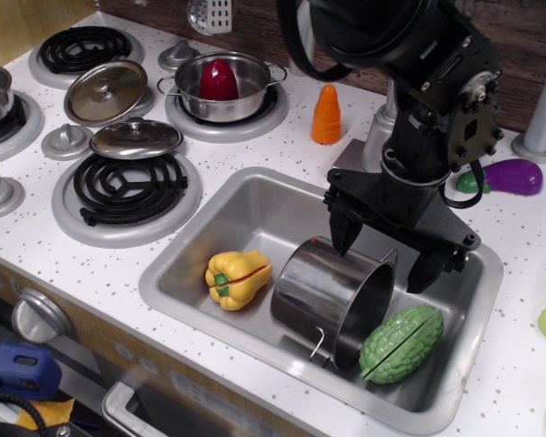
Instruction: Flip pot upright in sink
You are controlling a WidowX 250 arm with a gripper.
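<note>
The shiny steel pot (328,296) lies tilted on its side in the sink (255,205), its mouth facing right and toward the front, one wire handle at the lower front. My gripper (384,258) hangs just above the pot's upper right rim. Its two black fingers (342,232) are spread apart, one at the pot's top edge and one to the right of it. The gripper is open and holds nothing.
A yellow pepper (237,278) lies left of the pot in the sink and a green bumpy vegetable (401,343) lies right of it. On the counter are an orange carrot (326,116), a purple eggplant (510,177), a shallow pot with a red item (222,85), lids (135,137) and burners.
</note>
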